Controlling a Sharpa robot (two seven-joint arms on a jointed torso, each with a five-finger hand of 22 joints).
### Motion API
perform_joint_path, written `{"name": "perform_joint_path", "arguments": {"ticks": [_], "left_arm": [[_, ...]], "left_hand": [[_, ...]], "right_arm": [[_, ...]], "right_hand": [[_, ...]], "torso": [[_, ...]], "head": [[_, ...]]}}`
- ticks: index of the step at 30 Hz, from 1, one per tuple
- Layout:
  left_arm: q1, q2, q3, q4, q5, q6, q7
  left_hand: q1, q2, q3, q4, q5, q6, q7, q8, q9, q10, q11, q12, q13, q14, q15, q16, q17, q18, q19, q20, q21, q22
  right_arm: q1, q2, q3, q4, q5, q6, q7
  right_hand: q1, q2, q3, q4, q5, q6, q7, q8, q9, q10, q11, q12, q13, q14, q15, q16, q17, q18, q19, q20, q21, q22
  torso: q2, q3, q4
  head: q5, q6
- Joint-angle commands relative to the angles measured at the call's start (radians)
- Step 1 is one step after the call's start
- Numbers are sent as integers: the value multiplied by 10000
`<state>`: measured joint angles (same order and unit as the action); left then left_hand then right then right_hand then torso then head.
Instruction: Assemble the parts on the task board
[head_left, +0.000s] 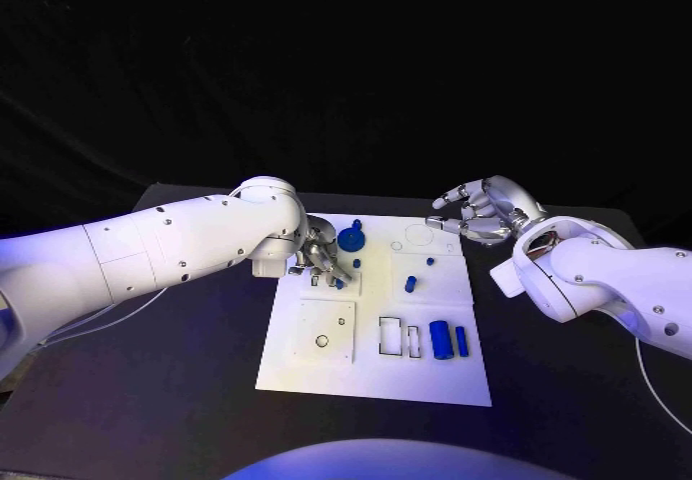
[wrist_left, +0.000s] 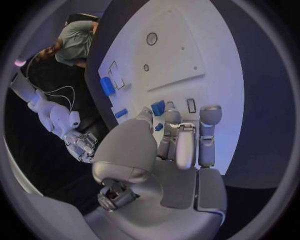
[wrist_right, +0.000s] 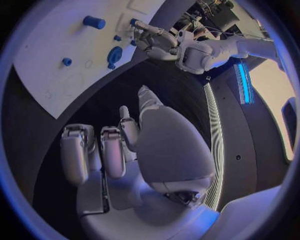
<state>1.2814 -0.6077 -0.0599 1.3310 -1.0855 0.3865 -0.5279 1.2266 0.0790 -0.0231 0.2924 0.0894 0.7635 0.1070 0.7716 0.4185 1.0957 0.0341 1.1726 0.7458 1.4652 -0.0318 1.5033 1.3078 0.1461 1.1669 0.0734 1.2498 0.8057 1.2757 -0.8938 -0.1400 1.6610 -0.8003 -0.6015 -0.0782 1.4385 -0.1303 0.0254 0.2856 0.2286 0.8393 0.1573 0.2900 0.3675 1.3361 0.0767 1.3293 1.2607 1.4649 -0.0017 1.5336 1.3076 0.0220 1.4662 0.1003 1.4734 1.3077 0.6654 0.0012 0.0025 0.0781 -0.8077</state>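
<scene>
Black table: left hand (head_left: 320, 262) hovers over blue parts (head_left: 346, 240) on task board (head_left: 378, 375).

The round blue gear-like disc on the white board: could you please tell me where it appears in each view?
Head view: round blue gear-like disc at the board's far edge, beside the left hand.
Left wrist view: cannot pick it out.
Right wrist view: disc near the board's edge.
Shared landmark: large blue cylinder.

Dim, dark surroundings with a bluish-violet cast — the task board (head_left: 375, 350) is the brightest surface, evenly lit from above. Soft shadows fall beneath the arms. Both wrist views bend straight edges strongly (fisheye), and a bright strip (wrist_right: 242, 82) glares in the right one.
</scene>
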Motion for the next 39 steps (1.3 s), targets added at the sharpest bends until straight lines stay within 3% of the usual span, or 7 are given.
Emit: {"name": "perform_joint_path", "arguments": {"ticks": [1, 13, 21, 26, 31, 35, 39], "left_arm": [[18, 30, 3, 34, -16, 107, -31], [17, 62, 8, 78, 198, -221, -16], [18, 75, 10, 88, 375, -272, -18], [18, 60, 10, 85, 522, -285, -15], [17, 19, 12, 105, 715, -273, -7], [16, -37, 27, 168, 902, -352, 11], [14, -133, 70, 290, 1087, -637, 42]], "left_hand": [[203, 69, 144, -1, 51, 98, -16, -42, 37, -24, -10, 68, 25, 354, 46, 67, 482, -53, 6, 29, 48, 17], [629, 164, 688, -7, 46, 176, -82, -94, 194, 27, -69, 125, 134, 374, -3, 93, 546, -58, -24, -8, 135, 92], [1028, -46, 1513, -8, 34, 159, -117, -153, 390, 14, -106, 118, 156, 386, -38, 109, 587, -68, -40, -44, 219, 172], [1515, -582, 2955, -56, 24, 148, -148, -198, 618, -13, -143, 69, 143, 391, -76, 116, 611, -71, -63, -73, 281, 225], [1253, -1674, 5957, -228, -57, 88, -160, 67, 1249, 110, -178, 58, 167, 402, -81, 126, 643, -74, -85, -101, 348, 266], [915, -1996, 7354, -818, -88, 20, -214, 438, 1817, 228, -217, 71, 218, 433, -130, 150, 714, -95, -19, -134, 432, 386], [640, -2123, 7943, -1182, -112, -12, -233, 574, 2098, 361, -232, 135, 330, 468, -153, 175, 792, -126, 86, -153, 525, 555]], "right_arm": [[-2, 22, -3, -26, -130, 171, -37], [-15, 86, -19, -147, -133, 205, -55], [-30, 143, -35, -220, -133, 262, -89], [-35, 158, -43, -253, -135, 292, -119], [-39, 163, -49, -273, -153, 305, -140], [-42, 164, -53, -288, -184, 311, -152], [-44, 162, -56, -304, -196, 313, -159]], "right_hand": [[-4, 44, -31, 19, 26, 14, 7, 34, -10, -79, -21, -48, -6, 791, 33, -23, 1435, 58, 450, 66, -33, 1939], [-2, 65, -21, 21, 68, 25, 5, 48, -8, -66, -23, -36, 8, 794, 32, -19, 1448, 53, 462, 65, -14, 1953], [-2, 65, -21, 21, 68, 25, 5, 48, -8, -66, -23, -36, 8, 794, 32, -19, 1448, 53, 462, 65, -14, 1953], [3, 76, -14, 19, 86, 33, 4, 56, -8, -64, -25, -36, 8, 792, 31, -22, 1439, 56, 455, 65, -28, 1945], [3, 76, -14, 19, 86, 33, 4, 56, -8, -64, -25, -36, 8, 792, 31, -22, 1439, 56, 455, 65, -28, 1945], [5, 78, -11, 19, 103, 35, 2, 60, -8, -70, -26, -42, 0, 790, 31, -25, 1428, 57, 454, 64, -31, 1943], [3, 78, -12, 20, 108, 36, 2, 62, -8, -75, -26, -47, -7, 788, 30, -28, 1421, 57, 455, 64, -29, 1945]], "torso": [[-5, 8, 3], [8, 6, -5], [10, 4, 8], [3, 6, 7], [4, 2, 2], [6, 1, 0], [6, 8, 7]], "head": [[7, -3], [-17, -22], [-22, -63], [-20, -74], [-22, -81], [-24, -69], [-14, -38]]}}
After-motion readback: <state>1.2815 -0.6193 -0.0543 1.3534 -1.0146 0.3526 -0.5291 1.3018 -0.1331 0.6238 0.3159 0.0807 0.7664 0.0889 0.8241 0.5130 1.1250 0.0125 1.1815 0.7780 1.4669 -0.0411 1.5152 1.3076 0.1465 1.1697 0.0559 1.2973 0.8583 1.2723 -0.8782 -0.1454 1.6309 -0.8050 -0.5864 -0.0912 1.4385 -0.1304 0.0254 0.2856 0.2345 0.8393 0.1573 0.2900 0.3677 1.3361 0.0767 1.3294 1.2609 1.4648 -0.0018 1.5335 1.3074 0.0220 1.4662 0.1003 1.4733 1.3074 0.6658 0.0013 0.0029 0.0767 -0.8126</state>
